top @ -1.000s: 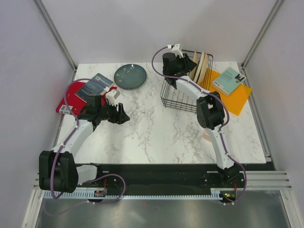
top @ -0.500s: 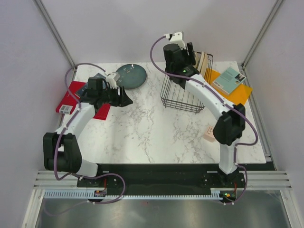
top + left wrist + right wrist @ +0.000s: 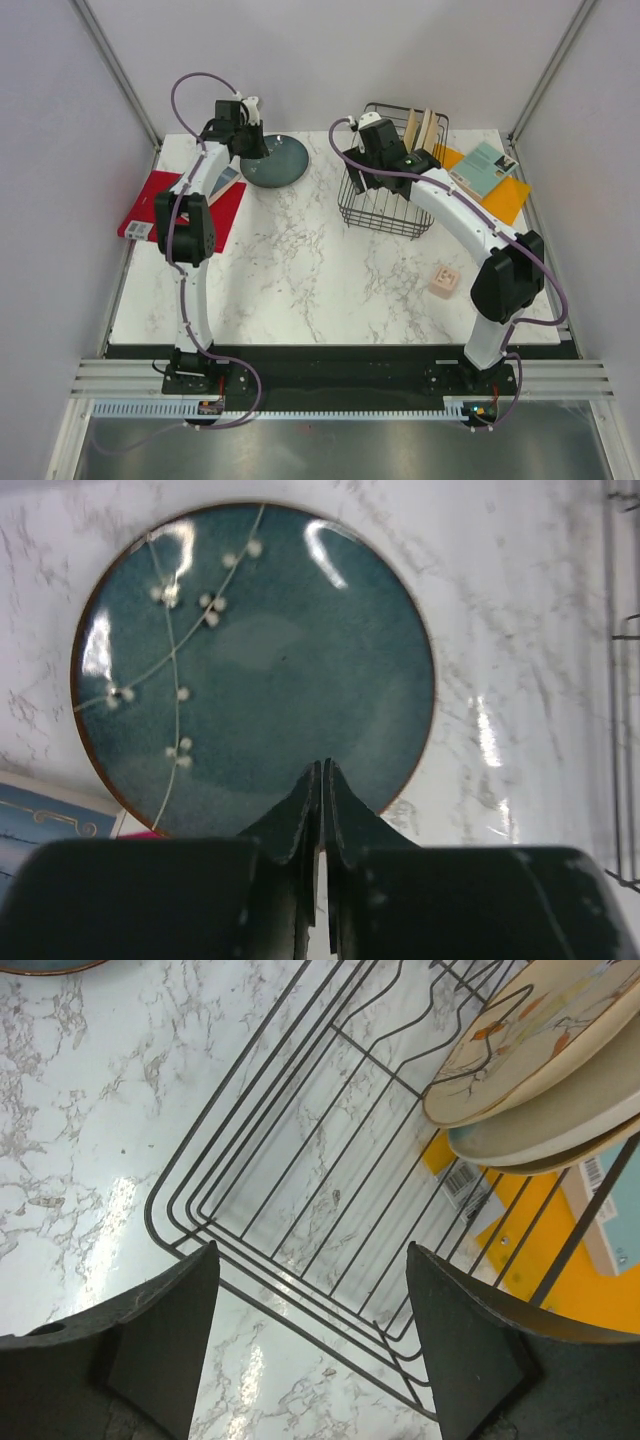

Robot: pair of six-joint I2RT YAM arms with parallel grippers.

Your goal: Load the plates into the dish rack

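1. The dark teal plate (image 3: pixel 255 660) is seen lying flat near the far left corner of the table (image 3: pixel 320 270). It is well apart from the dish rack (image 3: pixel 385 205), which stands toward the far right.
2. Three cream plates (image 3: pixel 535 1045) are stood on edge at the rack's right end. The slots at its left end are bare, so the teal one is judged the only plate not yet loaded.
3. The left gripper (image 3: pixel 322 775) is held over the plate's left rim with its fingers pressed together and nothing between them. Whether the tips touch the glaze cannot be told from the wrist view.
4. The right gripper (image 3: pixel 312 1252) is spread wide and empty above the rack's near left corner.
5. A flat plate offers no edge to pinch. It is probably best tipped up or drawn by its rim past the table's edge, then clamped across the rim.
6. The blue book (image 3: pixel 45 815) just beside the rim should be avoided, and the glazed surface should be expected to slip.
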